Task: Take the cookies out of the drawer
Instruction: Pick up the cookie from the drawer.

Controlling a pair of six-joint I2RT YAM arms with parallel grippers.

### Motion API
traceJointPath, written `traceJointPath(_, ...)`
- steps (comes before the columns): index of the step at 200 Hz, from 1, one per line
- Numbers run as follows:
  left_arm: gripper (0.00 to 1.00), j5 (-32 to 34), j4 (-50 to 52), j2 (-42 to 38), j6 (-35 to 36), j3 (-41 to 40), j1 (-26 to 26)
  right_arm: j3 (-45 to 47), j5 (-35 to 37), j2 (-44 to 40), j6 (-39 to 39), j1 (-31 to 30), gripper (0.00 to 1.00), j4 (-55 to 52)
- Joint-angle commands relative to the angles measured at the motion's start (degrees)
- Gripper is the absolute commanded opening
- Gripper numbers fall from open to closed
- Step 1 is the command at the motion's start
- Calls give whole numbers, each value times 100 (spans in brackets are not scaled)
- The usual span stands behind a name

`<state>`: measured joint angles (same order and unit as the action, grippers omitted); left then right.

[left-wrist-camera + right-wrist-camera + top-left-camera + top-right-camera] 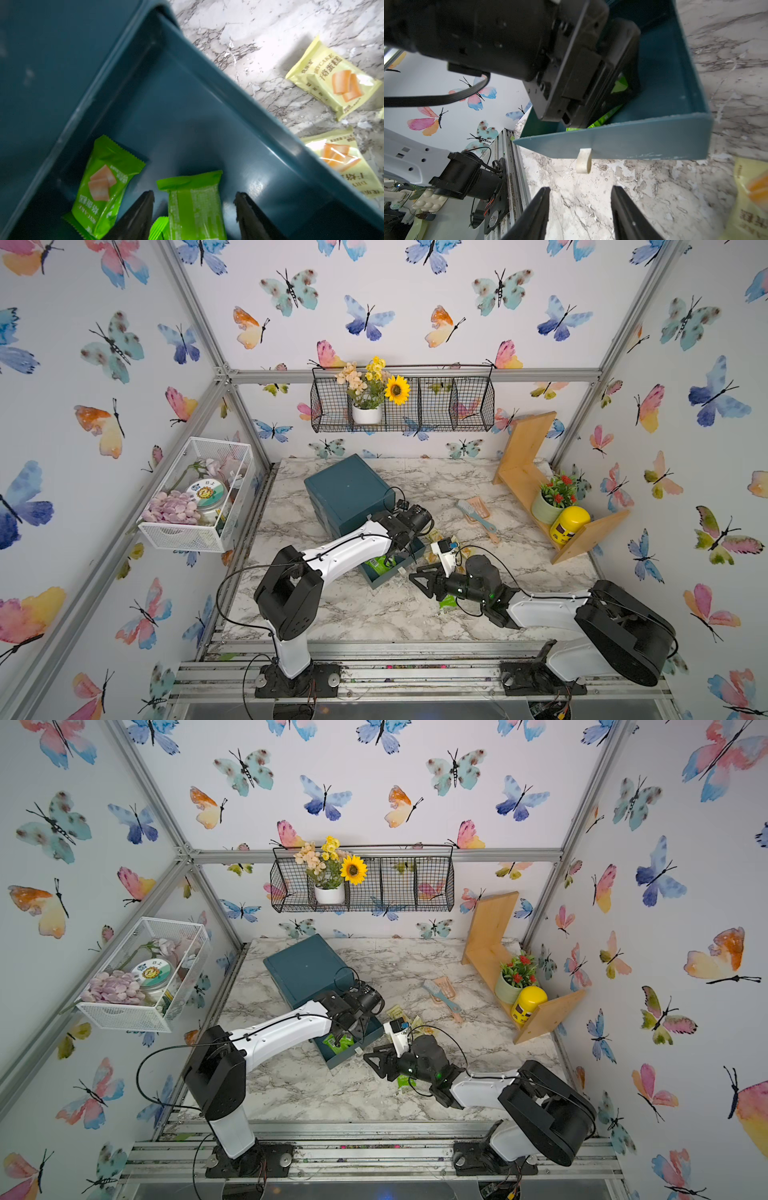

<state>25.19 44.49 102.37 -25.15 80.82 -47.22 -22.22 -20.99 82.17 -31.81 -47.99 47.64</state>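
Near the front edge of the drawer, a green cookie packet is straddled by the released left fingers, ready for pinching. Outside, yellow packets are already laid on the surface. The right fingers are spread, empty, clear of it.

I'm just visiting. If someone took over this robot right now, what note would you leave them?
Left gripper: open, down in the drawer, jaws either side of a green packet, not gripping it.
Right gripper: open, empty, over the table by the drawer front.
Done: yellow packets lie out on the table.
Left: three green ones visible in the drawer.
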Motion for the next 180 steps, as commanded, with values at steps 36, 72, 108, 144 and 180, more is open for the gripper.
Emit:
traceJointPath(36, 59, -381, -44, -86, -403, -378, 67, 60, 111, -70, 135, -27, 52, 113)
traceJointPath(72, 55, -391, -116, -114, -439, -514, 166, 77, 104, -61, 149, -27, 52, 160)
traceJointPath(108, 46, -366, -134, -150, -412, -438, 177, 68, 122, -78, 158, -27, 51, 162)
traceJointPath(144, 43, -325, -84, -311, -436, -336, 162, 95, 137, -105, 158, -27, 51, 151)
traceJointPath(180, 40, -242, 137, -696, -622, -170, 147, 121, 131, -165, 218, -31, 51, 129)
